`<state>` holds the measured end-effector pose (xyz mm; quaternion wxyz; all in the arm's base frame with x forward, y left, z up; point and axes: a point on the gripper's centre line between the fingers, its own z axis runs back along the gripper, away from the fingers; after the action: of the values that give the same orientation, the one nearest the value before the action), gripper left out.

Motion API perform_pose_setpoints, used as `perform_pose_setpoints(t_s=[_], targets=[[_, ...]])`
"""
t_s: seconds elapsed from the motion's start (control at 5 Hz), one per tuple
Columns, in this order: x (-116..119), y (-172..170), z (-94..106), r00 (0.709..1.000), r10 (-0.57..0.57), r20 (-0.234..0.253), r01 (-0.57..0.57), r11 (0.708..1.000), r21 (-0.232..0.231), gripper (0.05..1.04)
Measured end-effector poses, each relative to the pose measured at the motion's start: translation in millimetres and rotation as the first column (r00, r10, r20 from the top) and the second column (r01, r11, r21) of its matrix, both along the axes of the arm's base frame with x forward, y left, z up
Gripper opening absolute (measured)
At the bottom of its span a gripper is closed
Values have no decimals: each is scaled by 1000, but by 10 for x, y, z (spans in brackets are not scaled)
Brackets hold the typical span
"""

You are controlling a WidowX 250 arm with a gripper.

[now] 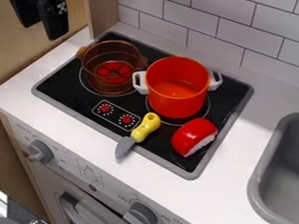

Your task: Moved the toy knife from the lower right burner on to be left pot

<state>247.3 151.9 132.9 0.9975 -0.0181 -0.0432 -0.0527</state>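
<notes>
Counter (227, 190): carries the stovetop (64, 84). Orange pot (178, 102) stands on it, right of the clear amber pot (105, 88), the likely target. Claw (39, 31): upper left, fingers parted, nothing held. Toy knife (138, 135): on the stovetop's front edge beside the dials, grey blade over the rim. Handling, est.: light, stiff plastic, hardly fragile; smooth, rounded yellow handle (146, 127) may slip or roll. Grasp: pinch across mid-handle, near the balance point, square to its length.

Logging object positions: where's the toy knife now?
In the camera view, the toy knife lies across the stovetop's front rim, below the orange pot and left of the red toy piece.
</notes>
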Motion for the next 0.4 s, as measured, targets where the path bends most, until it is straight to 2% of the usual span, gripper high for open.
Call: perform_pose_setpoints(t_s=[0.2, 0.4], targets=[[-23, -42, -93, 1000, 3, -29, -3, 1000, -19, 997], [-132, -370, -158, 996, 79, -52, -81, 996, -38, 997]])
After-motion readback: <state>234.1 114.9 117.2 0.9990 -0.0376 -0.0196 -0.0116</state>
